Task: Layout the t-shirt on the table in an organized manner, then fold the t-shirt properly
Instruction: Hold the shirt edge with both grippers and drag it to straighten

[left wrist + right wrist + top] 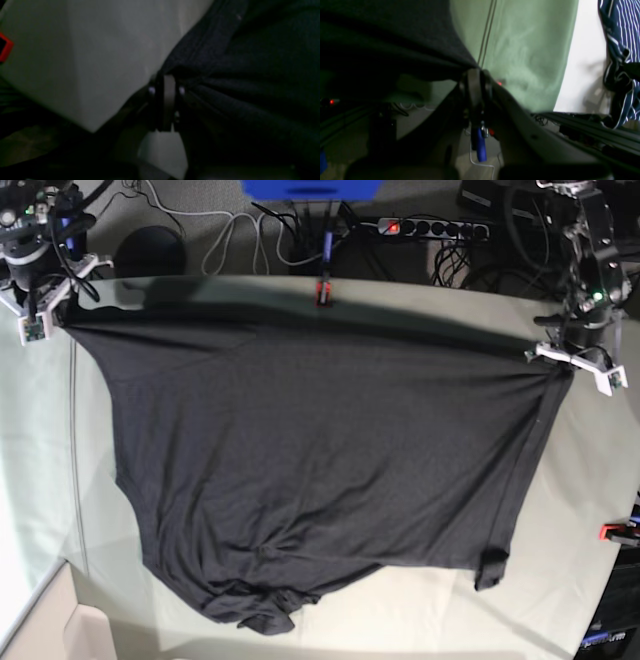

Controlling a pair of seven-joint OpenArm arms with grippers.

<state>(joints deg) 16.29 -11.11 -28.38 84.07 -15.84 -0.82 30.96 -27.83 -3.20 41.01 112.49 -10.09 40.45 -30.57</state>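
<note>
T-shirt (pixel 310 470), dark charcoal, hangs stretched between the two arms over the bench (pixel 560 580); its top edge runs taut and roughly straight from one set of jaws to the other, so the long axis lies along that line, and the body drapes away from it toward the near bench edge, where the lower part bunches in folds. Plain side faces the base camera; no print, label or writing can be read. Left gripper (pixel 166 82): jaws clenched on a gathered corner of the fabric, pleats fanning out from the pinch. Right gripper (pixel 476 72): jaws likewise clamped on the opposite corner, cloth pulled tight away from them. Bench cover is pale green-grey, with a seam line running off just beyond the right jaws. A red-orange clamp (pixel 323 292) sits on the far bench edge between the two grippers; another clamp (pixel 615 531) is at the edge below the left jaws. A striped blue-and-white cloth (pixel 620 50) hangs well off to the side of the right jaws.
</note>
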